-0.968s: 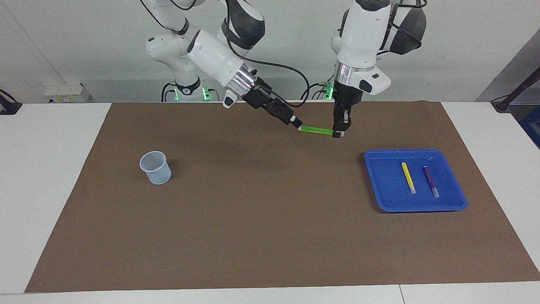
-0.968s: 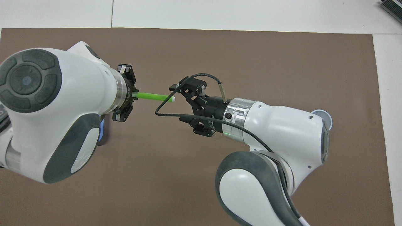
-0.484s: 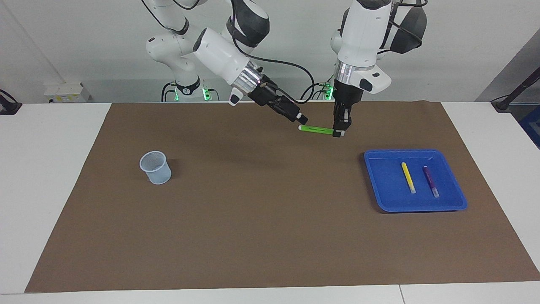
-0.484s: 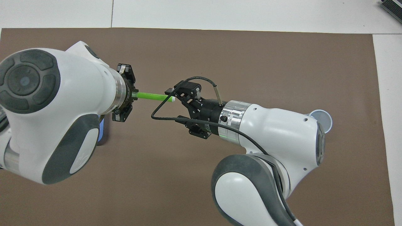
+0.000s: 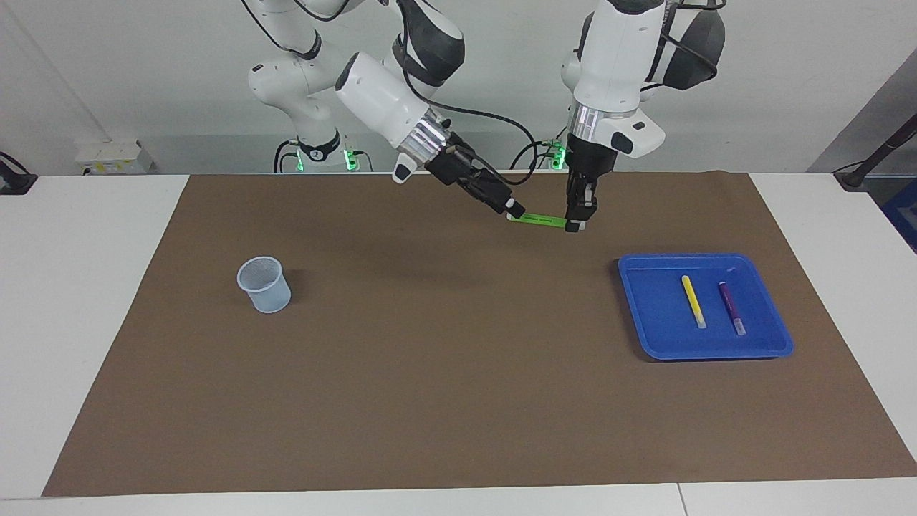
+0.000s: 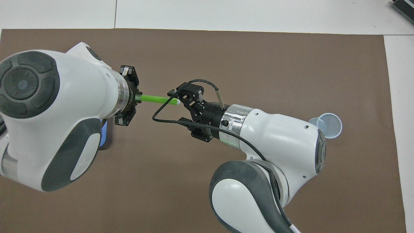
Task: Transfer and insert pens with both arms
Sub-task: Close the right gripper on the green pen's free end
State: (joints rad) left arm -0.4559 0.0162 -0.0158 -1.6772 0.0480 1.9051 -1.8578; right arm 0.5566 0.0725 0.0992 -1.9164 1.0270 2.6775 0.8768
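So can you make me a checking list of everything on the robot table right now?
Surface: brown mat on a white table.
Job's things: green pen in the air, level, over the mat; yellow pen and purple pen lying apart in the blue tray; cup upright toward the right arm's end.
Clutter: nothing seen.
Grippers: left gripper shut on one end of the green pen; right gripper open at its whitish end.
Cables: black cable looping at the right gripper.
Surroundings: green lights.
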